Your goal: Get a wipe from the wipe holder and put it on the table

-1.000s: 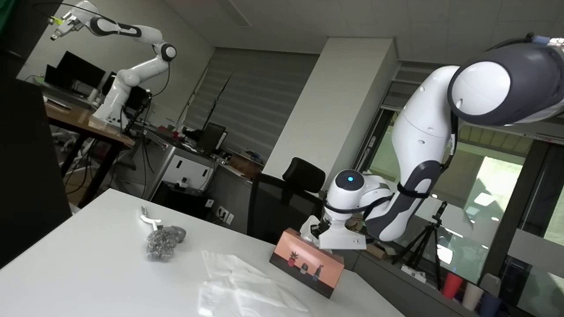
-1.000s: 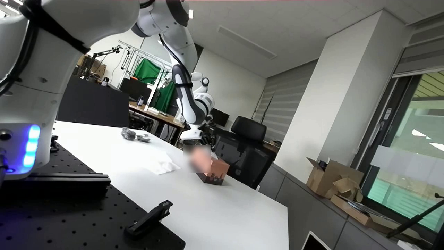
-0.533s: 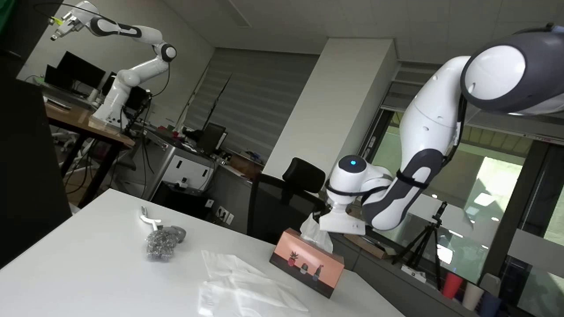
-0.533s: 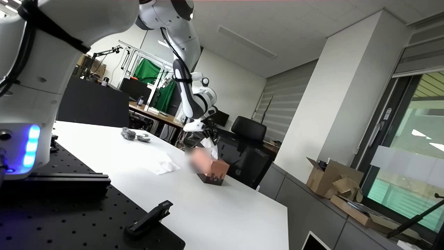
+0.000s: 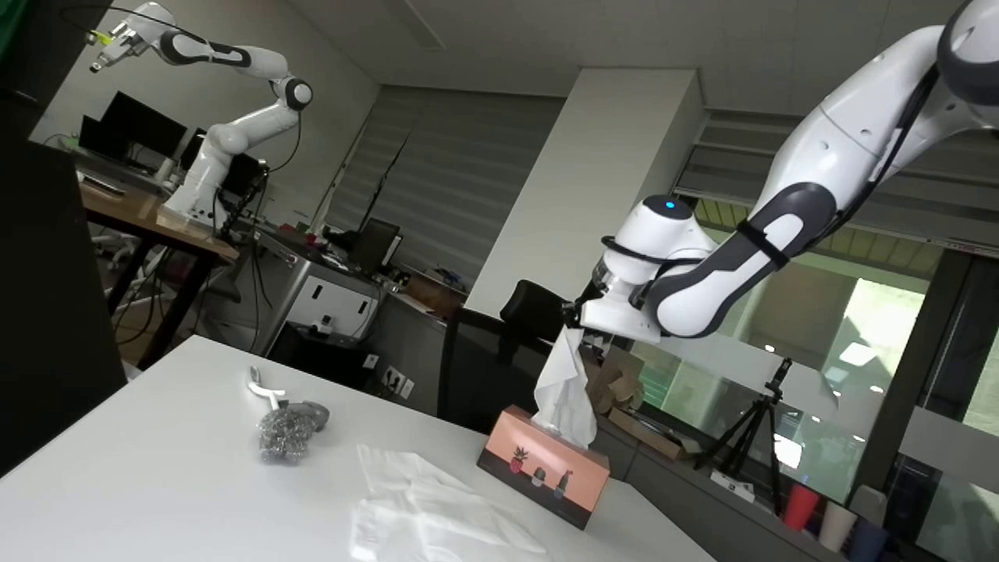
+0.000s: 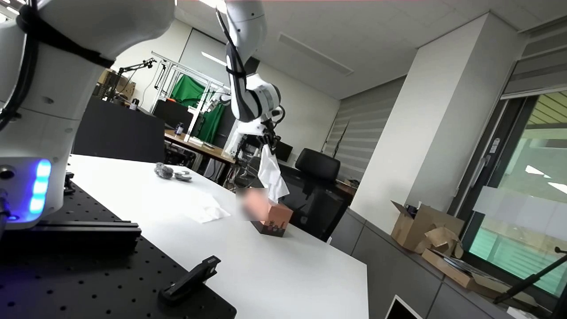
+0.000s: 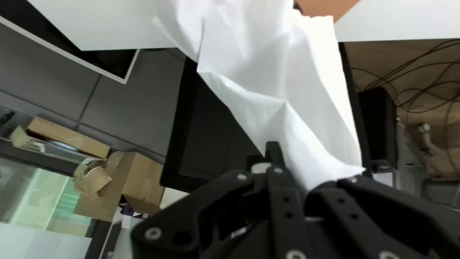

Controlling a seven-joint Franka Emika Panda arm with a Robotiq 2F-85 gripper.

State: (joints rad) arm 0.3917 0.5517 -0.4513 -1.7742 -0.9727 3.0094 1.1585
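Observation:
The wipe holder is a pink and dark box (image 5: 538,472) on the white table (image 5: 195,476), near its far edge. It also shows in an exterior view (image 6: 278,217), partly blurred, and its corner in the wrist view (image 7: 329,6). My gripper (image 5: 574,318) is above the box, shut on a white wipe (image 5: 563,390). The wipe hangs stretched down from the fingertips to the box's top opening; whether its lower end is still inside I cannot tell. In the wrist view the wipe (image 7: 258,64) covers the right fingertip. Another white wipe (image 5: 437,511) lies spread on the table.
A grey scrubber-like bundle (image 5: 285,429) with a white-handled utensil (image 5: 269,390) lies on the table. A black chair (image 5: 480,359) stands behind the box at the table edge. A black stapler-like object (image 6: 190,281) sits on the black perforated base plate (image 6: 110,283).
My gripper has risen from the box's top to well above it. The wipe has been drawn upward and now hangs long between the gripper and box. The box has not moved.

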